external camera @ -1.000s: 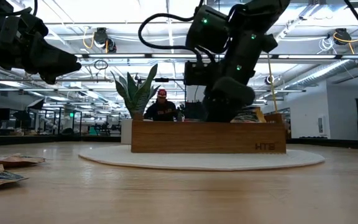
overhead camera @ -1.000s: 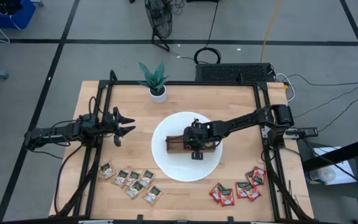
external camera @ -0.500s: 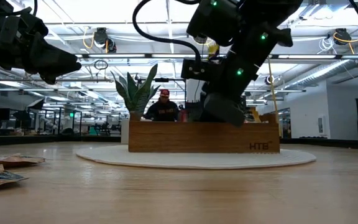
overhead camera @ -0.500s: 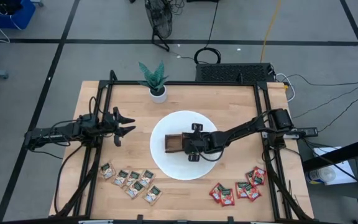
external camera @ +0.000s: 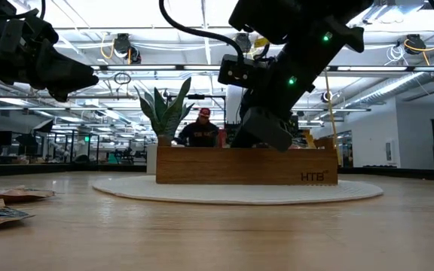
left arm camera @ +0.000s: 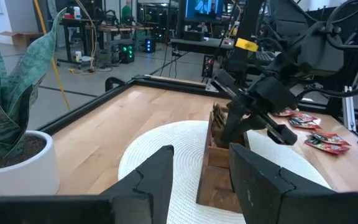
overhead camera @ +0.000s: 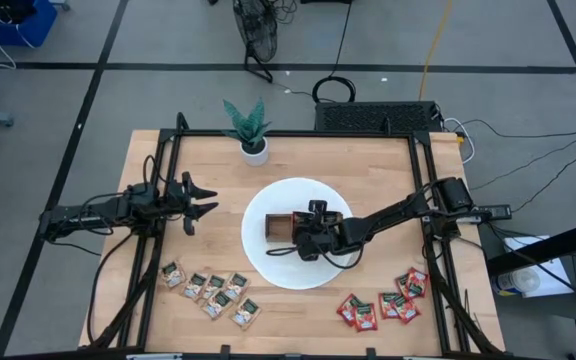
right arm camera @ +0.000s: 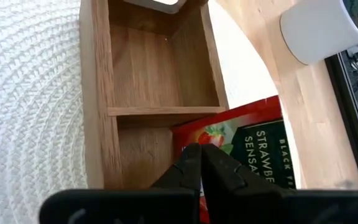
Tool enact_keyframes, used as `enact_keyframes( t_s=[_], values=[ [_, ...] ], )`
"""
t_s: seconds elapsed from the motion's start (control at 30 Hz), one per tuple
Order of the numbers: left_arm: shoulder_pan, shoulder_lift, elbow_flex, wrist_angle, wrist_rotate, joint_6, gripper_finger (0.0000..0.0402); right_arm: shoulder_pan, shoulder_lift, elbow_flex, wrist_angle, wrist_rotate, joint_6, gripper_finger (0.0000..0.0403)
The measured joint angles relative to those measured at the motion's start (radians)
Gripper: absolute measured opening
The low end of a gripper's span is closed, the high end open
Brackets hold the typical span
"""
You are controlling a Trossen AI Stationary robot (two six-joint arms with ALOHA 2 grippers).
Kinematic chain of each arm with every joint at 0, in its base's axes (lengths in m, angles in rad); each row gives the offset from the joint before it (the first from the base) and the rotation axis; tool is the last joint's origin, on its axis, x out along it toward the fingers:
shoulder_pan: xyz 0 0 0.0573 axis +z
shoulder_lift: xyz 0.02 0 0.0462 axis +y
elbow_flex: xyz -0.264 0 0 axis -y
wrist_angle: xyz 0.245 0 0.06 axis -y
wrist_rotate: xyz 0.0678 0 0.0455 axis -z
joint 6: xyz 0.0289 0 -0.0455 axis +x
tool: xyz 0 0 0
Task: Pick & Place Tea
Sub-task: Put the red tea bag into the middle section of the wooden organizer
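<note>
A brown wooden tray (overhead camera: 280, 228) stands on a round white mat (overhead camera: 268, 268) at the table's middle. My right gripper (overhead camera: 306, 243) is shut and slants down into the tray's middle compartment. A red tea sachet with a green mark (right arm camera: 247, 140) leans there, and the end compartment (right arm camera: 160, 62) is bare. More tea lies flat on the table: pale beige sachets (overhead camera: 211, 293) near left, red ones (overhead camera: 373, 310) near right. My left gripper (overhead camera: 206, 205) waits open at the left, above the table. My right gripper has its shut fingertips (right arm camera: 194, 163) at the red sachet's edge (right arm camera: 182, 138) inside the middle compartment. They come slanting down from above. Whether they touch the sachet I cannot tell. The sachet leans on edge against the compartment's wall.
A potted plant (overhead camera: 249, 132) stands at the far side of the table. A black frame (overhead camera: 423, 170) runs along the table's edges. A person (external camera: 202, 129) sits in the room behind. Bare wood lies between the mat and the sachet piles.
My right gripper has swung a little toward the table's near left over the tray and turned about at the wrist, staying shut. The tray has shifted slightly with the mat.
</note>
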Motion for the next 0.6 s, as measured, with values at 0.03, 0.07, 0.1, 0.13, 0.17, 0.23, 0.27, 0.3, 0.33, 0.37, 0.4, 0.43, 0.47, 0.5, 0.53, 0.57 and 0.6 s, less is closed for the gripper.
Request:
enact_keyframes(
  t_s=[0.03,0.07,0.1,0.13,0.17,0.23,0.27,0.3,0.33,0.37,0.4,0.43,0.47,0.5,0.53,0.57,0.6],
  values=[
    [0.0,0.0,0.0,0.0,0.0,0.0,0.0157,0.003,0.0,0.0,-0.001,0.0,0.0,0.0],
    [0.0,0.0,0.0,0.0,0.0,0.0,0.0157,0.009,-0.005,0.0,-0.005,0.001,0.0,0.0],
    [0.0,0.0,0.0,0.0,0.0,0.0,0.0157,0.017,-0.014,0.0,-0.013,0.001,0.0,0.0],
    [0.0,0.0,0.0,0.0,0.0,0.0,0.0157,0.029,-0.026,0.0,-0.015,0.001,0.0,0.0],
    [0.0,0.0,0.0,0.0,0.0,0.0,0.0157,0.044,-0.042,0.0,-0.014,0.001,0.0,0.0],
    [0.0,0.0,0.0,0.0,0.0,0.0,0.0157,0.083,-0.088,0.0,-0.025,0.001,0.002,0.0],
    [0.0,0.0,0.0,0.0,0.0,0.0,0.0157,0.109,-0.113,0.0,-0.03,0.001,0.008,0.0],
    [0.0,0.0,0.0,0.0,0.0,0.0,0.0157,0.136,-0.139,0.001,-0.033,0.0,0.015,0.0],
    [0.0,0.0,0.0,0.0,0.0,0.0,0.0157,0.167,-0.164,0.001,-0.039,-0.004,0.018,0.0],
    [0.0,0.0,0.0,0.0,0.0,0.0,0.0157,0.201,-0.187,0.001,-0.047,-0.024,0.018,0.0],
    [0.0,0.0,0.0,0.0,0.0,0.0,0.0157,0.234,-0.208,0.001,-0.05,-0.064,0.017,0.0],
    [0.0,0.0,0.0,0.0,0.0,0.0,0.0157,0.264,-0.225,0.002,-0.048,-0.118,0.019,0.0],
    [0.0,0.0,0.0,0.0,0.0,0.0,0.0157,0.294,-0.239,0.001,-0.047,-0.175,0.031,0.0],
    [0.0,0.0,0.0,0.0,0.0,0.0,0.0157,0.323,-0.254,-0.006,-0.034,-0.229,0.054,0.0],
    [0.0,0.0,0.0,0.0,0.0,0.0,0.0157,0.346,-0.264,-0.017,-0.006,-0.278,0.078,0.0001],
    [0.0,0.0,0.0,0.0,0.0,0.0,0.0157,0.365,-0.272,-0.031,0.036,-0.326,0.099,0.0005],
    [0.0,0.0,0.0,0.0,0.0,0.0,0.0157,0.388,-0.277,-0.05,0.091,-0.375,0.111,0.0012]
  ],
)
